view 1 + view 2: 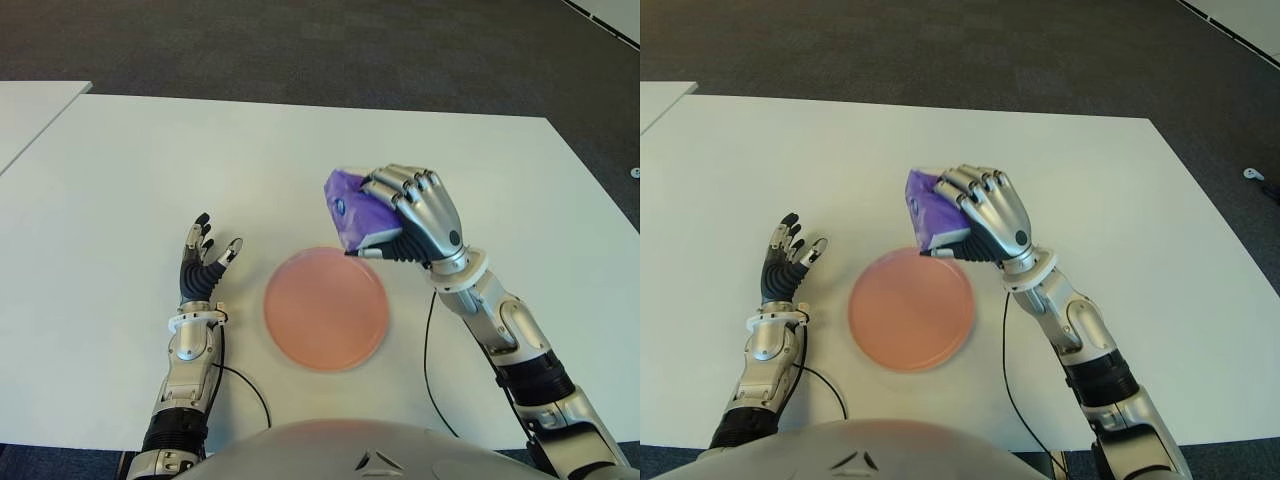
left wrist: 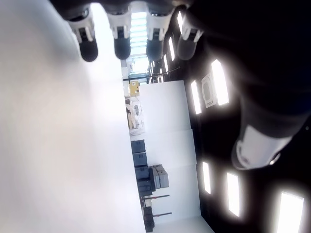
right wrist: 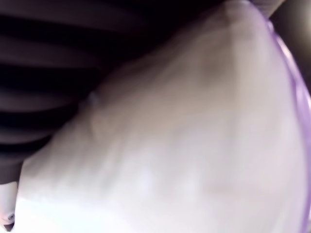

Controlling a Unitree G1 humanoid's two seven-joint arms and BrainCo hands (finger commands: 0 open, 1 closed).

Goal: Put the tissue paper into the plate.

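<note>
So the right hand is carrying the purple tissue pack, long axis running away from the robot, just beyond the pink plate. Left hand is sitting spread-fingered left of the plate.

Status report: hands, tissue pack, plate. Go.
Right robot hand shut on purple tissue pack, at the far rim of the pink plate. Left robot hand open, idle left of plate. Nothing in the way.
</note>
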